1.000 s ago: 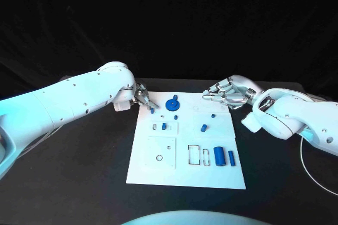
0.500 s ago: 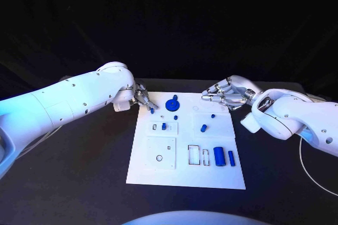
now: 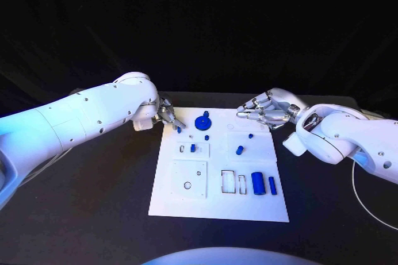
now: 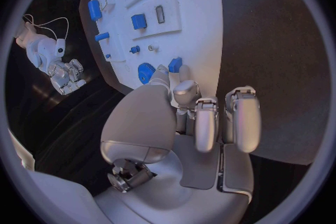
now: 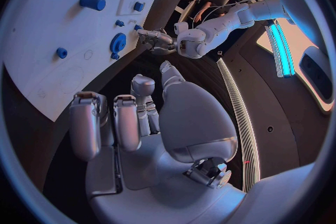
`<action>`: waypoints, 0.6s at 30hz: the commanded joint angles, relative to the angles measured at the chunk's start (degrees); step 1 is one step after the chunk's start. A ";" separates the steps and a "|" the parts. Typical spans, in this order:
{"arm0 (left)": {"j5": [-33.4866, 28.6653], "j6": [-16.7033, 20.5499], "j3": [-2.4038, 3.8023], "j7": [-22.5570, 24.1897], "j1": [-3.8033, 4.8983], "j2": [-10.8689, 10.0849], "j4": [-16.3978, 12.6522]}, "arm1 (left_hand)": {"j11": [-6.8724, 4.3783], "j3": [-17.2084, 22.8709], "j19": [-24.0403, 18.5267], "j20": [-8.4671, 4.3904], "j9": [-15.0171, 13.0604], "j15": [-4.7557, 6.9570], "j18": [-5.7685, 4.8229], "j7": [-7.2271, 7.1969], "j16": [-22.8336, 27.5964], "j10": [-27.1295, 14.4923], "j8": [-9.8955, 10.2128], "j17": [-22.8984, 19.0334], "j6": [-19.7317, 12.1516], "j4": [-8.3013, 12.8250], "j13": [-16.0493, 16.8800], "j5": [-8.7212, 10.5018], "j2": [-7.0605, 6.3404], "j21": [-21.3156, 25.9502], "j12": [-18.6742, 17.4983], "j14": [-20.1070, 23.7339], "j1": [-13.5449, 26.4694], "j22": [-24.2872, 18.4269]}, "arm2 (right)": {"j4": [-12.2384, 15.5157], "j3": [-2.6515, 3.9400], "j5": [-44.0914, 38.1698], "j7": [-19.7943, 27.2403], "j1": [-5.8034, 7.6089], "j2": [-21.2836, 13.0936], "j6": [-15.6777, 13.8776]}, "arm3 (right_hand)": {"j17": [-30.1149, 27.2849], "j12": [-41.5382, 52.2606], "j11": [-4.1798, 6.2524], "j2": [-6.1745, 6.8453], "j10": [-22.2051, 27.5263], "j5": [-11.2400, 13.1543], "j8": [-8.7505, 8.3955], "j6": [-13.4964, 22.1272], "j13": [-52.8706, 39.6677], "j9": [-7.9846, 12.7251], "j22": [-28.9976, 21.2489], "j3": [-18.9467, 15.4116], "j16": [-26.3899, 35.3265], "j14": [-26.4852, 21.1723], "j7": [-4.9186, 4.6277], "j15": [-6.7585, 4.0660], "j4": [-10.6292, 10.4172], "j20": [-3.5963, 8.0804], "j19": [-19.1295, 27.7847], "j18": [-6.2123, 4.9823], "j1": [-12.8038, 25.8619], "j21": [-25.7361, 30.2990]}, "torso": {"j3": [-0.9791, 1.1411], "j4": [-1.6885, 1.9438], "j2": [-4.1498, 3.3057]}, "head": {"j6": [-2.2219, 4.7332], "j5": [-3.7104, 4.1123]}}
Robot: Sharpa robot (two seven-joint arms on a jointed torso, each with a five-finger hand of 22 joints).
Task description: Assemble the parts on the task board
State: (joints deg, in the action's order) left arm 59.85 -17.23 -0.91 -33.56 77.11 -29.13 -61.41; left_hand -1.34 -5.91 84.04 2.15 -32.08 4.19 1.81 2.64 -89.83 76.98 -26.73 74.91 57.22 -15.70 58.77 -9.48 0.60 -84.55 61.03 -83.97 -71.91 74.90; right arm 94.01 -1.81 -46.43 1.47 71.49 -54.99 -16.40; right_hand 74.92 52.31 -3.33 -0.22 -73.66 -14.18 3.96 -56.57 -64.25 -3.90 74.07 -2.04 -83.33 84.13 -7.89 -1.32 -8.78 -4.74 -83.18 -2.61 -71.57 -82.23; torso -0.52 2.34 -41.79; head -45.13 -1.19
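The black bench (image 3: 91, 213) carries the white rectangular task board (image 3: 217, 204) at its middle, with open dark surface all round. Several blue plastic parts already stand in it: a gear (image 3: 202, 123), a cylinder (image 3: 258, 184) and a slim bar (image 3: 272, 186) beside it; the outlined slots (image 3: 227, 182) look unfilled, so much seems left. The left robot hand (image 3: 167, 115) hovers over a small blue piece (image 4: 175, 64) at the board's far-left corner. The right robot hand (image 3: 267, 111) hovers over the board's far-right part, fingers loosely spread, holding nothing.
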 commanded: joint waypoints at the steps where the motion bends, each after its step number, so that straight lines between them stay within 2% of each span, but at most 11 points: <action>1: -0.29 -1.18 0.02 0.07 0.01 0.13 -0.09 | -0.06 -0.06 3.72 -0.50 -0.05 0.45 -0.38 0.01 -0.17 0.41 -0.35 15.09 0.54 0.16 0.05 0.25 -0.01 -0.39 0.25 -6.03 -0.57 10.68 | 0.04 0.00 -0.15 0.39 -0.04 0.07 0.79 | 4.97 0.08 0.33 -0.21 0.25 -0.40 0.05 -0.29 0.05 -0.08 -0.05 -0.22 0.18 3.69 -0.12 -0.04 -0.02 0.09 0.49 -0.75 -0.32 0.27 | -0.02 0.01 0.02 | -0.03 0.01; 14: -0.29 -1.43 0.01 0.10 0.02 0.25 0.03 | -0.15 -0.08 3.72 -0.56 -0.44 0.52 -0.38 -0.11 -0.17 0.57 -0.50 15.09 0.78 0.22 0.17 0.29 0.17 -0.41 0.40 -6.03 -0.84 10.71 | 0.02 0.00 -0.16 0.37 -0.05 0.06 0.83 | 4.97 0.08 0.33 -0.21 0.25 -0.40 0.05 -0.29 0.05 -0.08 -0.05 -0.22 0.18 3.69 -0.12 -0.04 -0.02 0.09 0.49 -0.75 -0.32 0.27 | 0.00 -0.02 -0.02 | -0.12 -0.02; 18: -0.30 -1.61 0.01 0.15 0.02 0.36 0.09 | -0.32 0.42 3.70 -0.72 -1.11 0.67 -0.37 -0.30 -0.17 0.64 -0.47 15.09 0.72 0.80 0.06 0.31 0.96 -0.36 0.31 -6.03 -2.19 10.71 | 0.05 0.00 -0.16 0.38 -0.05 0.05 0.84 | 4.97 0.08 0.33 -0.21 0.25 -0.40 0.05 -0.29 0.05 -0.08 -0.05 -0.22 0.18 3.69 -0.12 -0.04 -0.02 0.09 0.49 -0.75 -0.32 0.27 | 0.01 0.00 0.01 | -0.21 0.26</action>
State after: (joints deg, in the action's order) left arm 59.82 -17.66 -0.91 -33.57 77.11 -28.94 -61.31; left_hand -1.54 -5.41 84.04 1.74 -33.11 4.59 1.80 2.61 -89.82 77.19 -27.02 74.90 57.64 -15.20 58.88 -9.48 1.72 -84.76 61.24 -83.97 -73.69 74.90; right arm 93.98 -1.81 -46.42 1.46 71.49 -54.98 -16.36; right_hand 74.91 52.31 -3.34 -0.22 -73.66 -14.18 3.96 -56.57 -64.25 -3.90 74.06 -2.04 -83.33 84.13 -7.89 -1.32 -8.77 -4.74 -83.18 -2.61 -71.57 -82.23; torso -0.51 2.32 -41.79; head -45.27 -1.10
